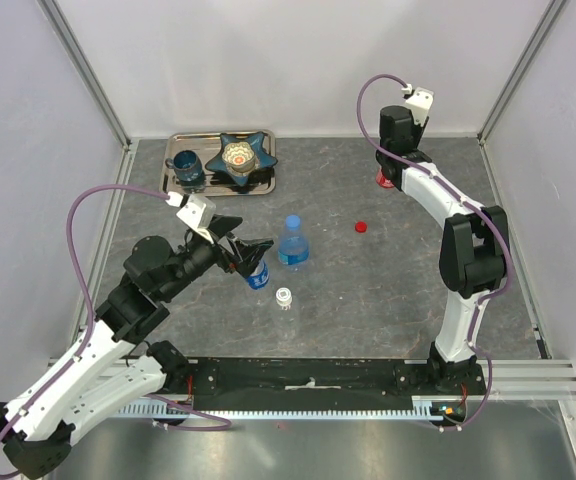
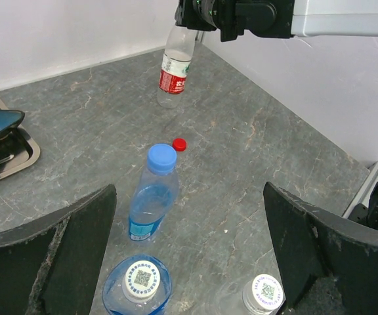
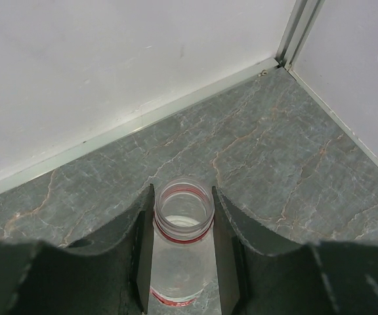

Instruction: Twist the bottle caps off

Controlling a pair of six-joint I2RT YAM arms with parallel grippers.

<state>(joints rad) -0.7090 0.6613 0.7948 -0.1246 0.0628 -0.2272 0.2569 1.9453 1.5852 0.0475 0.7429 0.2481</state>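
right arm reaches into the far right corner, its gripper (image 3: 184,220) clamped on the bare threaded neck of the clear red-labelled bottle (image 2: 173,73) — the small round red cap (image 1: 361,226) lies loose on the grey veined table (image 1: 408,290). left arm stretches high toward mid-table, left gripper (image 2: 189,197) spread wide over two white-capped bottles (image 2: 137,283), the blue-capped bottle (image 2: 153,203) just ahead.

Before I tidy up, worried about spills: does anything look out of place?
A small red plastic cap lies loose on the grey table, apart from the open, red-labelled clear plastic bottle held at its neck by the right gripper. No spill shows.
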